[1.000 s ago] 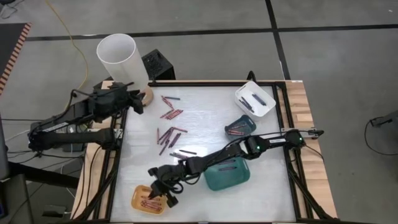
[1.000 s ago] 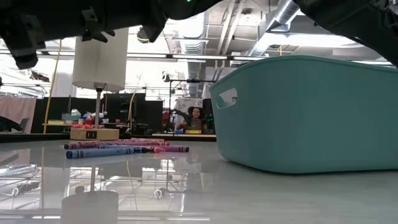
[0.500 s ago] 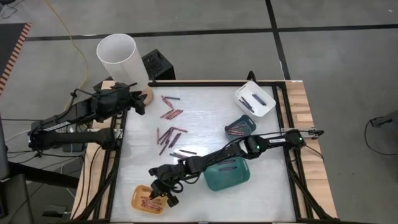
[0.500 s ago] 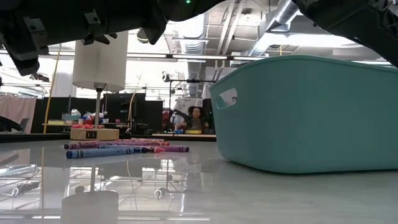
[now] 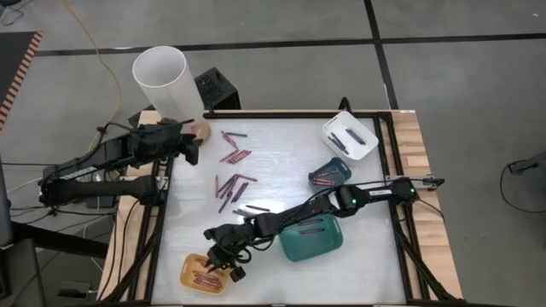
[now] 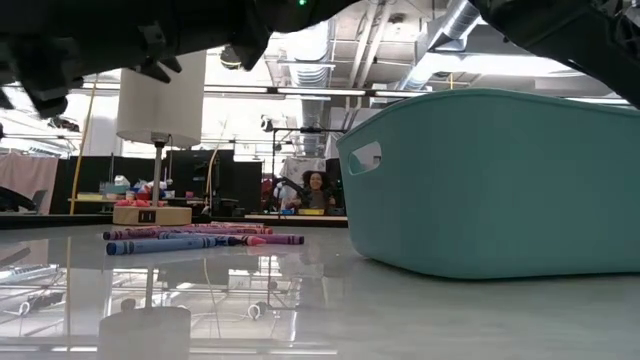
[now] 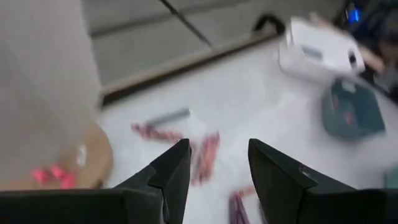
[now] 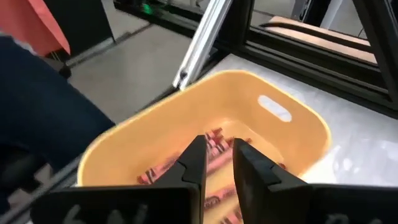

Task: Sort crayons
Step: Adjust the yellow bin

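Observation:
Loose crayons [image 5: 232,170] lie scattered on the white table's far-left half, red, pink and dark, and they also show in the low view as crayons [image 6: 190,238]. More red crayons [image 8: 214,146] lie in the yellow tray [image 5: 192,271] at the near left. My right gripper [image 8: 219,163] hangs just above that tray, fingers a little open, with nothing between them; the high view shows the right gripper [image 5: 232,271] at the tray's right end. My left gripper [image 5: 192,147] is moving, part open, over the table's far-left corner, fingers [image 7: 171,171] aimed down toward the loose crayons.
A tall white cylinder [image 5: 166,81] on a round wooden base stands at the far-left corner beside my left gripper. A white tray [image 5: 350,136] holding dark crayons sits far right, a small teal tray [image 5: 328,175] below it, and a larger teal tray [image 5: 311,239] under my right arm.
My left gripper has tipped a little further down toward the loose crayons. My right gripper has stayed over the yellow tray.

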`<state>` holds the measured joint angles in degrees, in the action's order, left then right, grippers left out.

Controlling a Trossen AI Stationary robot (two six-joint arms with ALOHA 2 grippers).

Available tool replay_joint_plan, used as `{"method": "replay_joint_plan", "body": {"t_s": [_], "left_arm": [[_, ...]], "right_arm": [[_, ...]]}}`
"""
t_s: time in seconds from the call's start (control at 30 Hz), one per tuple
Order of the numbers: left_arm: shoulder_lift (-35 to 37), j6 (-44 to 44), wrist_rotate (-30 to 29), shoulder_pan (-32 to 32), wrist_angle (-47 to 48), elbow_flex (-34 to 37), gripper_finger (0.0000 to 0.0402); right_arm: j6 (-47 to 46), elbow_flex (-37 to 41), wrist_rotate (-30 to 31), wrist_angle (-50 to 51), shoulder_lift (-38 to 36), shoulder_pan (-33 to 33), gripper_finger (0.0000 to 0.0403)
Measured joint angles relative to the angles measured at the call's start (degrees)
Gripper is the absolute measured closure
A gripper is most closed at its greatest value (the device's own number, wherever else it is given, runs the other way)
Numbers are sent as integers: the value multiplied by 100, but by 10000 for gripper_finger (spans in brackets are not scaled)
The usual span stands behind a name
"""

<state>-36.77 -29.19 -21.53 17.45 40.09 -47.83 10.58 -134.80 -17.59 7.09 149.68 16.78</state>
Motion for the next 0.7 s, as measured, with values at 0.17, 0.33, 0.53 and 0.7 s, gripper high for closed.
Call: {"method": "replay_joint_plan", "body": {"t_s": [0.17,0.33,0.53,0.7], "left_arm": [[-166,-303,737,-57,1024,0,251],[-504,-521,988,-436,1574,4,269],[-1067,-818,1338,-1292,1424,4,344],[-1486,-1480,1515,-2306,1427,4,396]], "right_arm": [[664,0,126,1185,-666,-60,327],[1038,-3,460,2825,-1833,-53,327],[1334,-2,1981,4673,-3281,163,327],[940,-4,3070,5527,-4405,391,327]]}}
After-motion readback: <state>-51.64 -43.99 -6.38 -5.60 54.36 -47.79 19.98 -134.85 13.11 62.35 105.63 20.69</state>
